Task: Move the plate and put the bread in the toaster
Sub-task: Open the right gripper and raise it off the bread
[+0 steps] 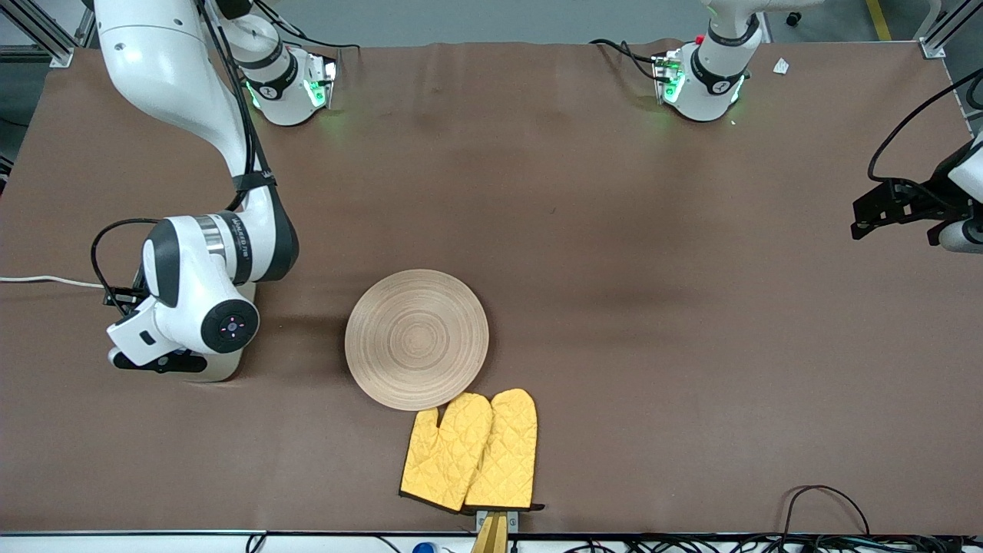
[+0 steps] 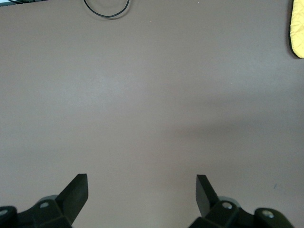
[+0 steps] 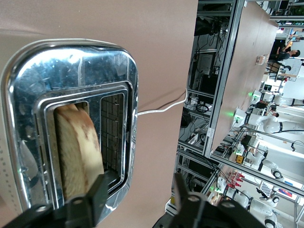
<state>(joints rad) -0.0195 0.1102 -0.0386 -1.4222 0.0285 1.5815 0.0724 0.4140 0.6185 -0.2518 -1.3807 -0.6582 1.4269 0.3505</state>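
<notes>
Right gripper [image 3: 137,192] hung over the toaster [image 3: 71,123] at the right arm's end of the table, fingers spread and grasping nothing. Bread [image 3: 78,147] stood in one slot, its top edge showing above the chrome; the second slot held no slice. White cord [image 3: 164,108] trailed off the toaster. Wooden plate [image 1: 416,339] lay mid-table, touching a pair of yellow oven mitts [image 1: 471,453] nearer the front camera. Left gripper [image 2: 141,190] waited over bare brown tablecloth [image 1: 653,253], fingers wide apart, holding nothing.
</notes>
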